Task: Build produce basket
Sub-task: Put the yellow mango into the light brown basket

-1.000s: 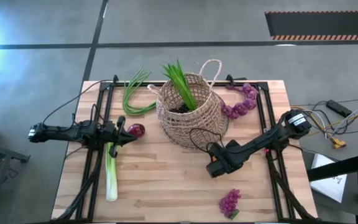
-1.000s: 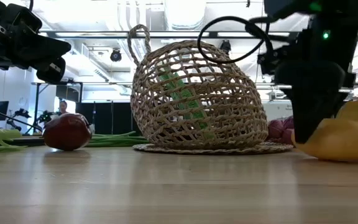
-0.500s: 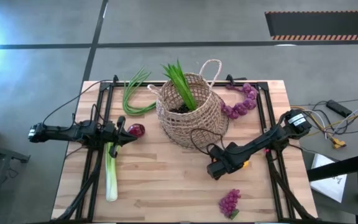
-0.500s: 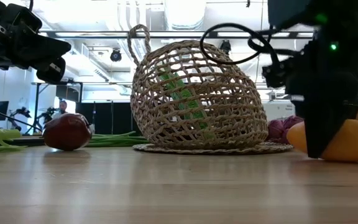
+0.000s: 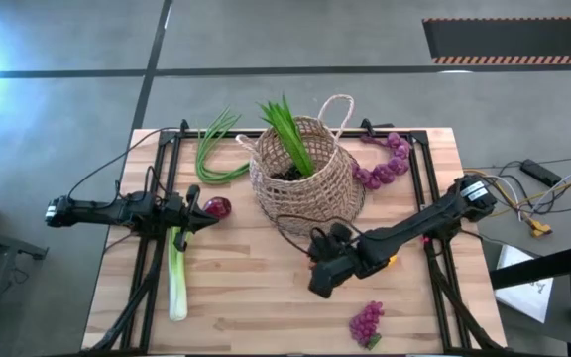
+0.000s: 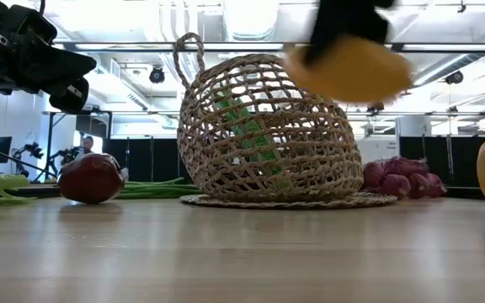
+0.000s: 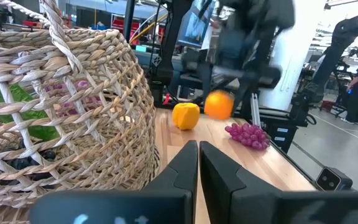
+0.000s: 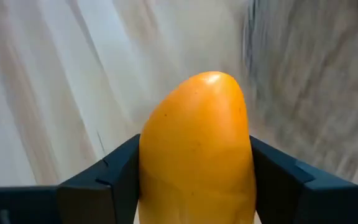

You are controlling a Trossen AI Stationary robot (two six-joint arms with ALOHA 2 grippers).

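Note:
The tan wicker basket [image 5: 303, 177] leans tilted on a flat woven disc [image 6: 285, 200], with green leaves [image 5: 287, 129] sticking out of it. My right gripper [image 5: 323, 280] is near of the basket, shut on an orange pepper [image 8: 197, 149] that also shows in the low view [image 6: 348, 71]. A second yellow pepper [image 7: 186, 116] lies on the table. My left gripper [image 7: 197, 163] is shut and hovers beside the dark red onion [image 5: 217, 207]. The leek [image 5: 176, 280], the green stalks [image 5: 216, 149] and one grape bunch and a string of purple bulbs lie on the table. My right gripper pinches the orange pepper between its two fingers [image 8: 120, 173], one on each of its flanks [image 8: 157, 168]. Its rounded end points away from the wrist. The pepper is lifted clear of the table.
A black frame runs along the tabletop's edges [image 5: 157, 198]. Bare wood lies near of the basket [image 5: 256, 288]. Cables hang off the table's right side [image 5: 523, 198]. People and equipment stand in the room beyond the table [image 7: 353, 81].
My right gripper has risen from the table with the orange pepper and moved toward the table's left and near edge. The pepper is now lifted clear at about the height of the basket's top. The yellow pepper has stayed on the table.

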